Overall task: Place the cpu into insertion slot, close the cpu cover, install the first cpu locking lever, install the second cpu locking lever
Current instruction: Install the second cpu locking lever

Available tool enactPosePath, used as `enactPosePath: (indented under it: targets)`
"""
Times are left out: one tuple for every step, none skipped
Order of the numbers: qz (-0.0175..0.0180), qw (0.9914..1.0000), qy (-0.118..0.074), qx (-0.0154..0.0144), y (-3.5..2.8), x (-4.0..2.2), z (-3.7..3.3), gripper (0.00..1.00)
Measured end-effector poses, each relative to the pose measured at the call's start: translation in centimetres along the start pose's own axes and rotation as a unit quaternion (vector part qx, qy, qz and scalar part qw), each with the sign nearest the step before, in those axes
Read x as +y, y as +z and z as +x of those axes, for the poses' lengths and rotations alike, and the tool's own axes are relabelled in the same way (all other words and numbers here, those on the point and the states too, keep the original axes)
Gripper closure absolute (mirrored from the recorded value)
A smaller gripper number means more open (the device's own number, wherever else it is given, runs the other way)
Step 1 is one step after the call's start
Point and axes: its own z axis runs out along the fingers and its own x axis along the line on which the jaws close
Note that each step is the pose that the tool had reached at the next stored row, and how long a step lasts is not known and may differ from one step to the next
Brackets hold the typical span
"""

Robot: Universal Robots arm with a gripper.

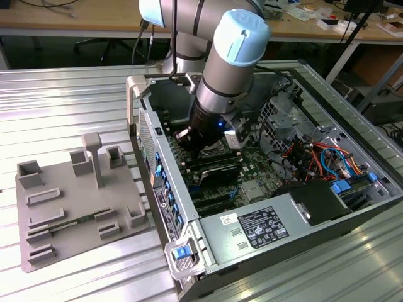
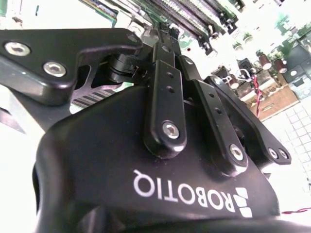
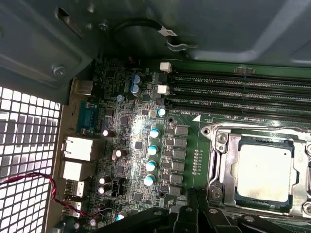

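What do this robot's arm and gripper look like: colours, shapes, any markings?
The arm is made of silver-grey tubes with rounded light-blue joint caps and a black wrist section. In the second wrist view, the gripper is matte black, with flat bar linkages pinned by silver screws and white lettering printed on its rounded body.

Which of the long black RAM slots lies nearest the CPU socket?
The lowest slot in the first wrist view, directly bordering the insertion slot's silver rim; the others sit farther off.

White lettering (image 2: 189,191) marks the gripper (image 2: 167,41) body. Well apart from the gripper, a label (image 1: 255,228) on the power supply (image 1: 217,250) carries print too small to read.
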Motion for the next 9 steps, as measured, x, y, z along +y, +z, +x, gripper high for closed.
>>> enactPosePath:
  targets:
    - [-0.0006,1.0,0.0,0.0,0.01,0.01,0.0,0.89]
    - [-0.0012,1.0,0.0,0.0,0.03,0.02,0.0,0.89]
    - [-0.0024,1.0,0.0,-0.0002,0.07,0.03,0.0,0.89]
    - [-0.0033,0.99999,0.0,-0.0003,0.1,0.03,0.0,0.89]
    - [-0.0049,0.99999,0.0,-0.0005,0.17,0.02,-0.01,0.89]
    - [-0.0057,0.99998,0.0,-0.0005,0.22,0.01,-0.01,0.89]
    - [-0.006,0.99998,0.0,-0.0006,0.26,0.0,-0.01,0.89]
    - [-0.006,0.99998,0.0,-0.0005,0.28,0.0,0.0,0.89]
    - [-0.006,0.99998,0.0,-0.0005,0.3,-0.01,0.0,0.89]
